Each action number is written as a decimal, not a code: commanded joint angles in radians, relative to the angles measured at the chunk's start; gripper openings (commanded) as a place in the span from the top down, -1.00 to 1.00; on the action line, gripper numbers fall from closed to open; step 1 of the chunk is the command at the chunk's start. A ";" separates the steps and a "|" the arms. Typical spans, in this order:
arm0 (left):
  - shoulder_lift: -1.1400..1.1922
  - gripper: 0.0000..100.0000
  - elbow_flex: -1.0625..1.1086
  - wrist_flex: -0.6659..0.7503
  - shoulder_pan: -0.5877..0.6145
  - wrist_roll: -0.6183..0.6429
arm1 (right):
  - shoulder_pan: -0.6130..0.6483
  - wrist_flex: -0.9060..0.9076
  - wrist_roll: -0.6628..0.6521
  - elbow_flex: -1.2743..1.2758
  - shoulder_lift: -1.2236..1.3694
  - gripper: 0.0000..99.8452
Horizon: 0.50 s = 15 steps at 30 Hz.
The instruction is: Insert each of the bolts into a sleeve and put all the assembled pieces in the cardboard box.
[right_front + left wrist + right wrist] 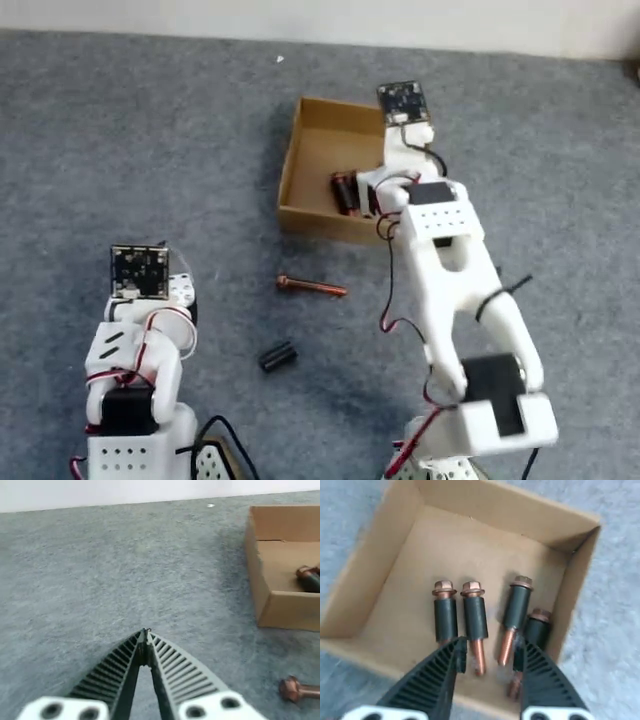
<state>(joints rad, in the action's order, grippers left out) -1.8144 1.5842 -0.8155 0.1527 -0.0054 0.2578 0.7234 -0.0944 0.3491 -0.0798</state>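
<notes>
Nearest, the left pincer (145,639) is clenched on nothing, its tips pressed together well above the grey counter (100,570). A loose black sleeve (277,356) lies on the counter near that arm, and a bare copper bolt (312,287) lies a little farther on, apart from the sleeve. Beyond the bolt stands the cardboard box (380,555) with four sleeved bolts (445,612) lying side by side on its floor, and the right pincer (490,652) hangs over them, released and partly open, gripping nothing.
</notes>
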 commanded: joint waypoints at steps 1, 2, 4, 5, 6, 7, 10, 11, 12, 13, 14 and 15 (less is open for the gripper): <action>-0.007 0.99 -0.025 0.005 0.065 -0.009 | 0.061 0.143 -0.021 -0.044 -0.171 0.72; -0.007 0.99 -0.028 0.005 0.076 -0.009 | 0.079 0.189 -0.054 -0.031 -0.202 0.72; -0.007 0.99 -0.031 0.005 0.094 -0.009 | 0.130 0.268 -0.141 -0.001 -0.257 0.72; -0.007 0.99 -0.033 0.005 0.102 -0.009 | 0.156 0.305 -0.186 0.019 -0.282 0.72; -0.007 0.99 -0.033 0.005 0.111 -0.009 | 0.182 0.337 -0.218 0.038 -0.303 0.72; -0.007 0.99 -0.033 0.005 0.117 -0.009 | 0.208 0.369 -0.239 0.056 -0.320 0.72; -0.007 0.99 -0.035 0.005 0.140 -0.009 | 0.288 0.446 -0.249 0.099 -0.355 0.72; -0.007 0.99 -0.036 0.005 0.150 -0.008 | 0.315 0.464 -0.250 0.113 -0.361 0.72; -0.007 0.99 -0.041 0.005 0.160 -0.008 | 0.343 0.476 -0.250 0.127 -0.364 0.72; -0.007 0.99 -0.047 -0.002 0.173 -0.008 | 0.371 0.484 -0.250 0.140 -0.364 0.72; -0.007 0.99 -0.053 -0.002 0.183 -0.008 | 0.403 0.484 -0.250 0.156 -0.363 0.72; -0.005 0.98 -0.059 -0.003 0.196 -0.008 | 0.437 0.481 -0.250 0.173 -0.363 0.72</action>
<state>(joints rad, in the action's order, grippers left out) -1.8144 1.5842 -0.8155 0.3030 -0.0054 0.6076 1.1914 -0.3337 0.5040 -0.4005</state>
